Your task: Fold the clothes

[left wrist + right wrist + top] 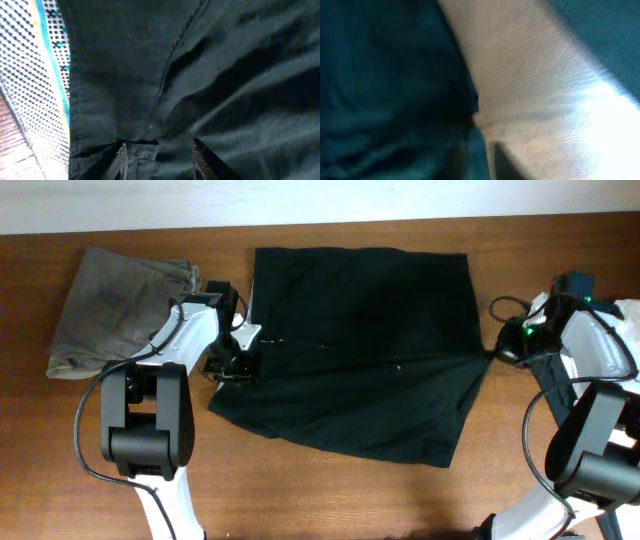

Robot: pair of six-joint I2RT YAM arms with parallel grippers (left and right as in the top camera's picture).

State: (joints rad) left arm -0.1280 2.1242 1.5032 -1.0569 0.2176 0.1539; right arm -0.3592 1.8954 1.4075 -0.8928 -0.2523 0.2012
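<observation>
Shorts [360,350] beneath left gripper [232,366]

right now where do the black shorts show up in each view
overhead: black shorts spread flat across the middle.
left wrist: the shorts fill most of the frame.
right wrist: probably the dark blurred cloth at left, beside the bare wooden table.
shared landmark: wooden table, seen overhead and in the left wrist's lower left corner.

L arm [150,420]: white shell, big black round joints | L cable [80,430]: thin, black, long loop | R arm [600,420]: same white + black | R cable [492,308]: black, curly | green light [527,333]: tiny dot on R arm | L claw [159,157]: 2 dark fingers [120,160], pale edges
</observation>
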